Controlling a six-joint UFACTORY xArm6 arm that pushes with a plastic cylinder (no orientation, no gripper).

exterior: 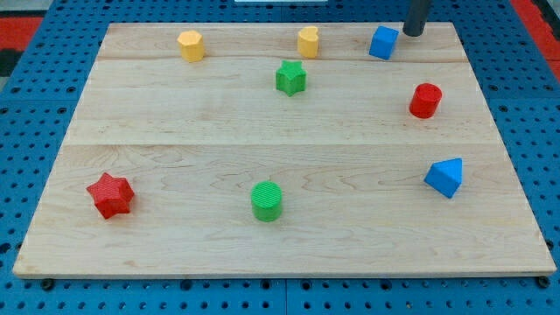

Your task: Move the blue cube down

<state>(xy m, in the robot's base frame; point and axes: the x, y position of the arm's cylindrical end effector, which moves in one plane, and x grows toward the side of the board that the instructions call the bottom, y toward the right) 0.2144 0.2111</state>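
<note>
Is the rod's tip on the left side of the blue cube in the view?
No, my tip stands just to the view's right of the blue cube, near the board's top edge.

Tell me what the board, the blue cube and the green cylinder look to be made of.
Board: pale wood, matte, with visible grain and plank seams. Blue cube, just left of my tip: probably plastic, solid colour, smooth faces. Green cylinder: likely 3D-printed plastic, judging by fine ridged lines across its top, though that is a guess.

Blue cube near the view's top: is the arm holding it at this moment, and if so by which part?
Nothing is held; the rod cannot grip. My tip stands just right of the blue cube, near its upper right corner.
</note>
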